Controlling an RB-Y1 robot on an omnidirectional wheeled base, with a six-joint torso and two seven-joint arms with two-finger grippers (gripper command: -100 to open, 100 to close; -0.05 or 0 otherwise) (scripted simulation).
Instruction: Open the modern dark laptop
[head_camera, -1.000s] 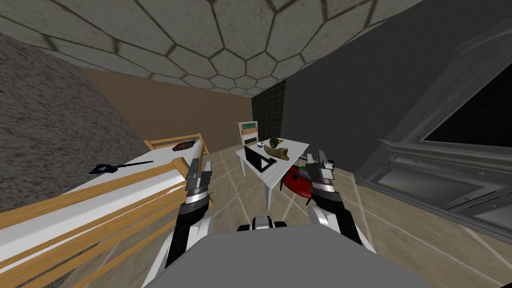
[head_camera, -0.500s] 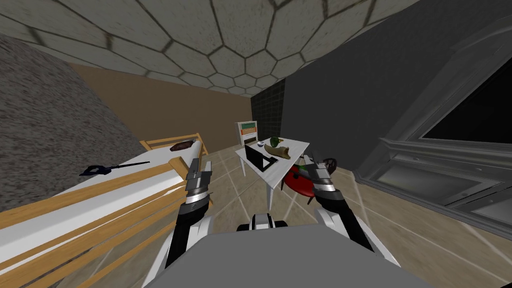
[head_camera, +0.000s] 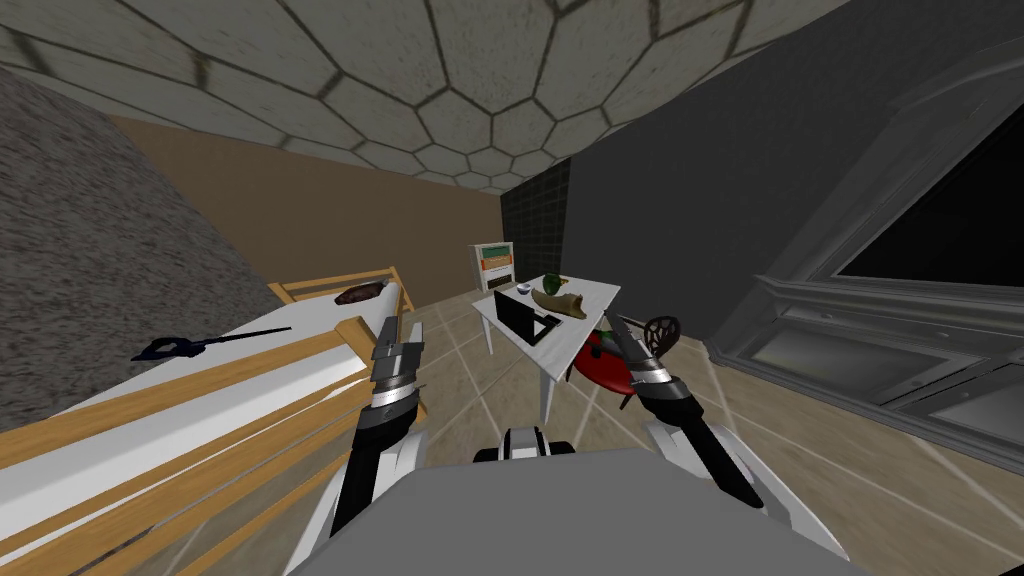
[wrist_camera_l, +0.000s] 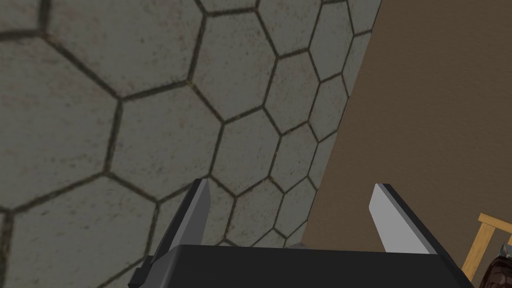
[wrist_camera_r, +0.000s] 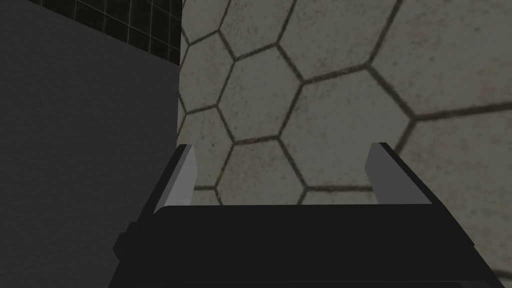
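Observation:
The dark laptop (head_camera: 522, 315) sits on the near left corner of a white table (head_camera: 592, 296) ahead of me, its lid standing raised at an angle. My left gripper (head_camera: 398, 342) is held up by the bed's foot, well left of the table, and is open (wrist_camera_l: 290, 212) with nothing between its fingers. My right gripper (head_camera: 618, 336) hangs in front of the table's right side, short of the laptop. It too is open (wrist_camera_r: 282, 172) and empty, pointing upward.
A wooden-framed bed (head_camera: 200, 395) runs along my left with a dark blue tool (head_camera: 190, 345) on it. A red chair (head_camera: 603, 366) with a dark round back stands beside the table. A small bowl (head_camera: 523, 289) and a tan object (head_camera: 560, 302) lie on the table. A grey cabinet lines the right wall.
My right forearm has swung outward to the right and its hand has turned edge-on. The whole view has shifted a little as I moved; the left arm has kept its pose.

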